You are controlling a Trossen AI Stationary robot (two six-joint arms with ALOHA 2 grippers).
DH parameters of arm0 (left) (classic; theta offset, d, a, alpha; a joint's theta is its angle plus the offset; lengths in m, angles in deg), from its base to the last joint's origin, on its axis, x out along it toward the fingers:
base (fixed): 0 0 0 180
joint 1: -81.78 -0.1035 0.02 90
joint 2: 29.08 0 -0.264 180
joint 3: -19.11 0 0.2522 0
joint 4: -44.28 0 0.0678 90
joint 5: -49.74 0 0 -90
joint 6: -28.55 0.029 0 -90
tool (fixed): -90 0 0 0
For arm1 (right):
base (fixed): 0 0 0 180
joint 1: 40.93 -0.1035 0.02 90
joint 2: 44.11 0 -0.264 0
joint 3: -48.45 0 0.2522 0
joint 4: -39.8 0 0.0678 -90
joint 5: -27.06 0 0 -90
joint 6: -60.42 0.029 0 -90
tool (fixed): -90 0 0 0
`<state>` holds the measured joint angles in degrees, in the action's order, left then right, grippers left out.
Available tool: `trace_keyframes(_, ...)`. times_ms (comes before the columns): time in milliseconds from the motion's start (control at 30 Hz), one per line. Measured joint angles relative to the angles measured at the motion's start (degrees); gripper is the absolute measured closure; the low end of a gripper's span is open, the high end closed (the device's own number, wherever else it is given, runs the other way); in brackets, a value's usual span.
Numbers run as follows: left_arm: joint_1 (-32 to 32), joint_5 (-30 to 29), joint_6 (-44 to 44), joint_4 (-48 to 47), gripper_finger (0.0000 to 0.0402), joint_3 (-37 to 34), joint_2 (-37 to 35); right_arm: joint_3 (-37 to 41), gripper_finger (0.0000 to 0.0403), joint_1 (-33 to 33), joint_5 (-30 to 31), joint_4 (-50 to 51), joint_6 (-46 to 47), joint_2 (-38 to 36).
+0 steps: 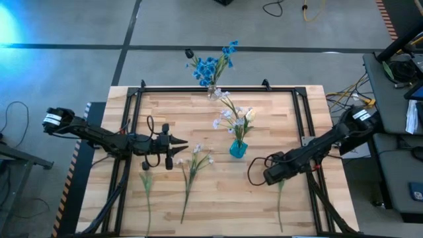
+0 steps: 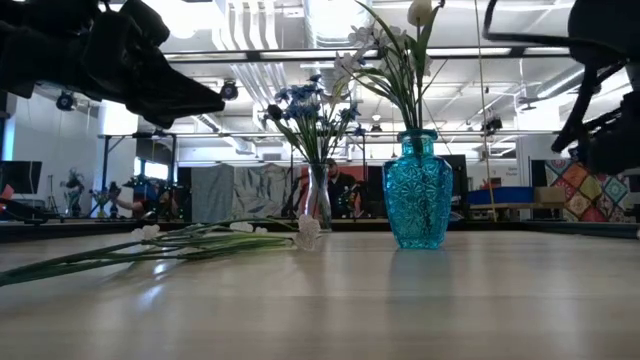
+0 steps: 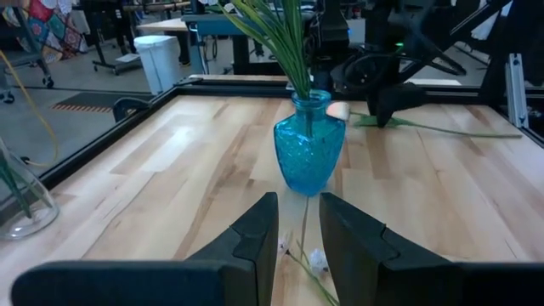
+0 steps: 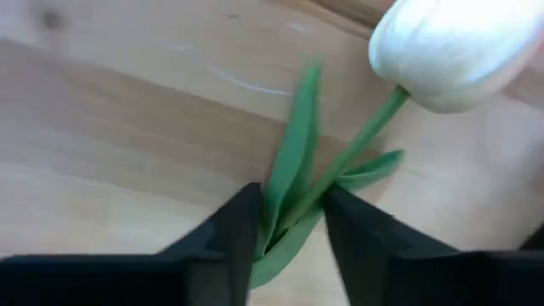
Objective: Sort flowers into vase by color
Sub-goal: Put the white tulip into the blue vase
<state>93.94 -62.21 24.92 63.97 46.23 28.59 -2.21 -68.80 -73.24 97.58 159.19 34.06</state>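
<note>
Now, right gripper [image 4: 289,223]: jaws narrowed around cream tulip's green stem [image 4: 340,166], on the table, for lifting.
Left gripper [image 3: 297,229]: narrow gap, empty, facing blue glass vase [image 3: 309,153].

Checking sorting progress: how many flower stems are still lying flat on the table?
3. One near the left front edge, one white-pink spray beside it just ahead of the left tool, and a cream tulip stem between the right tool's fingers. Others may hide under the arms.
</note>
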Motion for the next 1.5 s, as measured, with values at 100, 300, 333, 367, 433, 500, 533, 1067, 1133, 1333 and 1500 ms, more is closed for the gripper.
trace_keyframes(100,0.0,0.02,0.06,-0.09,0.0326,0.0,0.0,-3.43,0.0342,0.0,4.03,1.48,-4.03,-1.29)
trace_keyframes(300,0.0,0.02,0.11,-0.04,0.0326,0.0,-0.04,-11.37,0.0384,0.0,15.76,8.88,-13.12,-5.01)
trace_keyframes(333,0.0,0.02,0.13,-0.07,0.0326,0.0,-0.04,-12.96,0.0384,0.0,18.42,10.37,-14.82,-5.76)
trace_keyframes(367,0.0,0.01,0.12,-0.06,0.0326,0.0,-0.07,-14.71,0.0385,0.0,21.42,11.84,-16.65,-6.29)
trace_keyframes(433,0.0,0.02,0.11,-0.04,0.0326,0.0,-0.2,-18.63,0.0385,0.0,27.76,12.52,-21.27,-7.45)
trace_keyframes(500,0.0,0.02,0.13,0.0,0.0326,0.0,-0.34,-22.77,0.0385,0.0,34.27,12.67,-26.7,-8.65)
trace_keyframes(533,0.0,0.01,0.13,-0.02,0.0326,0.0,-0.39,-24.88,0.0385,-0.02,37.56,12.73,-29.88,-8.92)
trace_keyframes(1067,0.0,0.02,-0.07,0.25,0.0326,0.0,-0.39,-40.27,0.0385,-7.37,80.35,3.62,-59.85,-6.48)
trace_keyframes(1133,0.0,0.02,-0.06,0.42,0.0326,0.0,-0.39,-40.08,0.0385,-7.33,81.46,3.25,-59.87,-6.48)
trace_keyframes(1333,0.0,0.02,0.08,0.46,0.0326,0.0,-0.39,-40.01,0.0385,-7.37,82.73,-3.39,-64.4,-6.48)
trace_keyframes(1500,0.0,0.02,0.58,0.42,0.0326,0.0,-0.39,-39.65,0.0385,-7.16,82.19,-13.95,-75.65,-6.3)
